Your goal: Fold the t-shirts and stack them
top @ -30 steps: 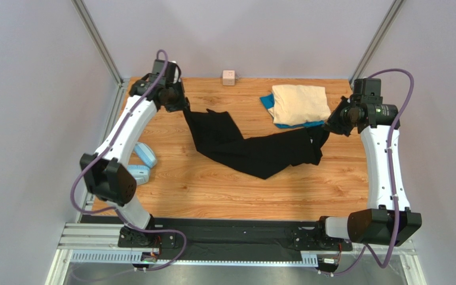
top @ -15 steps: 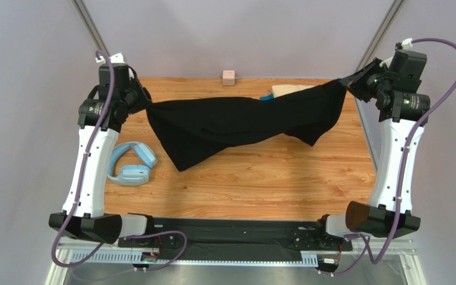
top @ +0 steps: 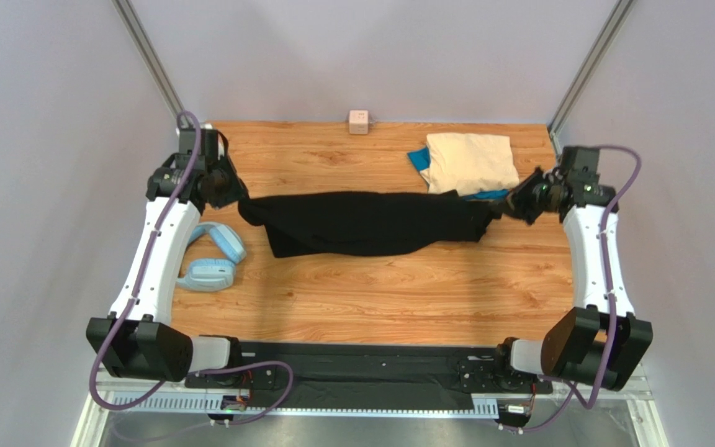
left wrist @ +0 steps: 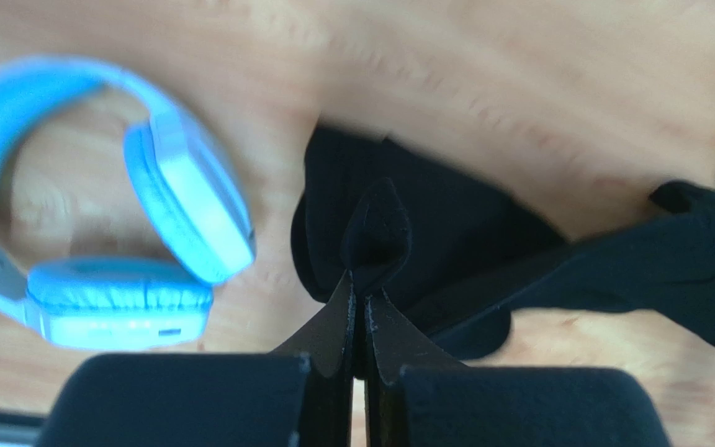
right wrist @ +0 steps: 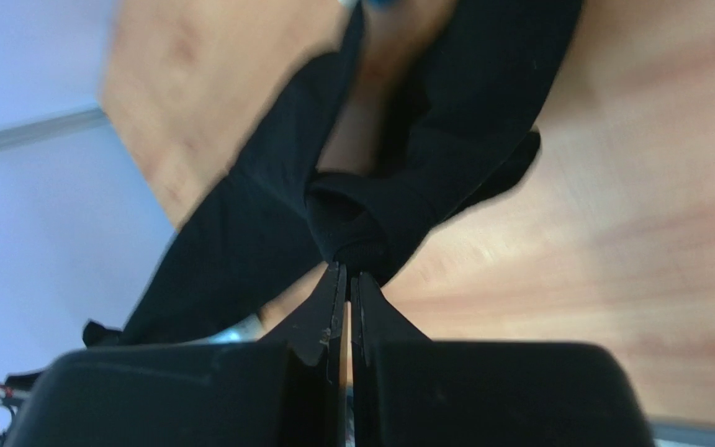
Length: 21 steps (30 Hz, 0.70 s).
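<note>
The black t-shirt [top: 371, 222] is stretched in a long band across the middle of the table, held at both ends. My left gripper [top: 240, 197] is shut on its left end, and the pinched fold [left wrist: 375, 233] shows in the left wrist view. My right gripper [top: 510, 202] is shut on its right end, and the bunched cloth [right wrist: 352, 228] shows in the right wrist view. The cream-beige t-shirt [top: 469, 162] lies folded at the back right on the bright blue t-shirt [top: 419, 159], which peeks out beneath it.
A pair of light-blue headphones lies on the table's left side under my left arm and also shows in the left wrist view [left wrist: 100, 251]. A small pink cube [top: 358, 121] sits at the back edge. Grey walls and metal posts bound the table.
Both grippers have come down and inward from a high spread. The black t-shirt, which hung wide in the air, now sits low as a narrow band over the table.
</note>
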Available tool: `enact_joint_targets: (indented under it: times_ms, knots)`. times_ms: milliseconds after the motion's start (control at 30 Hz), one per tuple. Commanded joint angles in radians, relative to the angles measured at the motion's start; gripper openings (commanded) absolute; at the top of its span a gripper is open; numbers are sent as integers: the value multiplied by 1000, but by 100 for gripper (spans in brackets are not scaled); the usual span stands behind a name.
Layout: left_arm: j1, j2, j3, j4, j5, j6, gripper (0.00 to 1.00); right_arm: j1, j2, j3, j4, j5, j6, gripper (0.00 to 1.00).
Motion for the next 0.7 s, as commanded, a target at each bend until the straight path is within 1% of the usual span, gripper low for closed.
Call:
enact_joint_targets:
  times_ms: [0,33,67,100,233,367,400,433,500,567,667]
  knots:
    - [4,-68,-133,35,54,-8,0,18,-116,-197,-88,-9,-55,2]
    - [4,-70,-147,38,54,-2,0,20,-130,-231,-98,-15,-70,7]
    - [4,-65,-166,41,52,2,0,21,-135,-266,-114,-15,-96,22]
    - [4,-60,-176,46,74,12,0,20,-138,-279,-144,7,-105,30]
    - [4,-21,-179,49,95,18,0,20,-148,-264,-190,75,-135,33]
    - [4,10,-167,64,115,25,0,20,-138,-196,-202,129,-142,37]
    - [4,13,-162,67,117,31,0,20,-126,-173,-196,126,-145,37]
    - [4,16,-161,67,115,34,0,20,-115,-169,-190,115,-147,40]
    - [4,19,-159,66,115,41,0,21,-83,-168,-159,50,-145,41]
    - [4,21,-164,66,114,48,0,41,-64,-182,-133,17,-124,41]
    - [4,15,-180,67,115,45,0,79,-24,-222,-57,21,-101,42]
